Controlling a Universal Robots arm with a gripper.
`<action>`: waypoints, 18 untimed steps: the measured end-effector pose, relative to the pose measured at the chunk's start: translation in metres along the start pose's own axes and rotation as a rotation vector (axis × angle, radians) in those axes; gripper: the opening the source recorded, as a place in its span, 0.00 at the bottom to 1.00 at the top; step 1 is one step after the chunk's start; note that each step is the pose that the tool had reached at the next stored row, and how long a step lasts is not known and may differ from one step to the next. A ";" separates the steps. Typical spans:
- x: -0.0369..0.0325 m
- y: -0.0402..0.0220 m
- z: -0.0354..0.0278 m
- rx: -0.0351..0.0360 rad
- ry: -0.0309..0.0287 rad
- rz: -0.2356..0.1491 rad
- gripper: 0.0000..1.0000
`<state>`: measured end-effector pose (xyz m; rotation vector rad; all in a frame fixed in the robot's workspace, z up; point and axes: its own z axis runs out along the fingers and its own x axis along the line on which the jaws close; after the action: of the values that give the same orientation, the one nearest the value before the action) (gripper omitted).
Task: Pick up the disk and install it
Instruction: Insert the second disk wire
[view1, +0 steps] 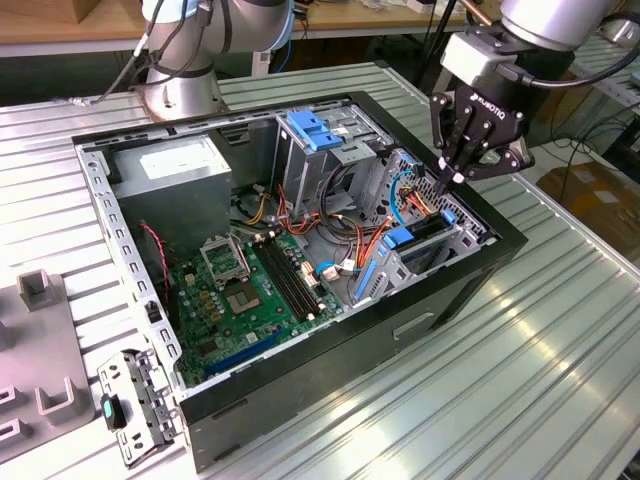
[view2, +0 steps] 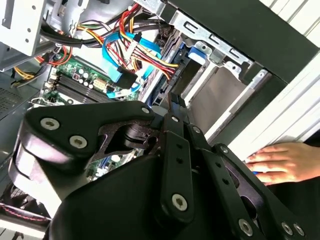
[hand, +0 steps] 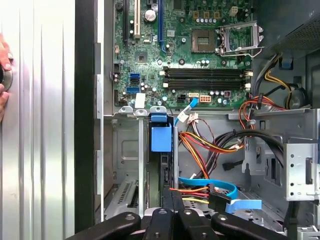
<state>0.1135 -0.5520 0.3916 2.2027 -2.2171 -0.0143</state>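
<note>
Disk (view1: 425, 238) stands on edge in the drive cage at the computer case's (view1: 480, 275) front corner, directly beneath my gripper (view1: 452, 178). Its long axis runs along the case wall. I read the fingers as pinched together, holding nothing.

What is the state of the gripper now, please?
Gripper: shut, fingers together above the disk in its bay; holding nothing that can be seen.

A ribbed, silvery metal bench (view1: 560, 380) fills the foreground under even, bright light. Beyond its far edge stands a wooden table (view1: 60, 30). Past the exterior view's right edge, cardboard (view1: 590, 195) lies on the floor.
</note>
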 end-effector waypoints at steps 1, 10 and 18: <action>-0.0005 0.0003 0.0000 0.0000 0.0001 0.000 0.11; -0.0105 0.0025 -0.0130 -0.0004 0.0129 0.000 0.11; -0.0561 0.0000 -0.0096 -0.0152 0.0852 0.001 0.11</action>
<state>0.1140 -0.4959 0.4009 2.1515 -2.1668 0.0614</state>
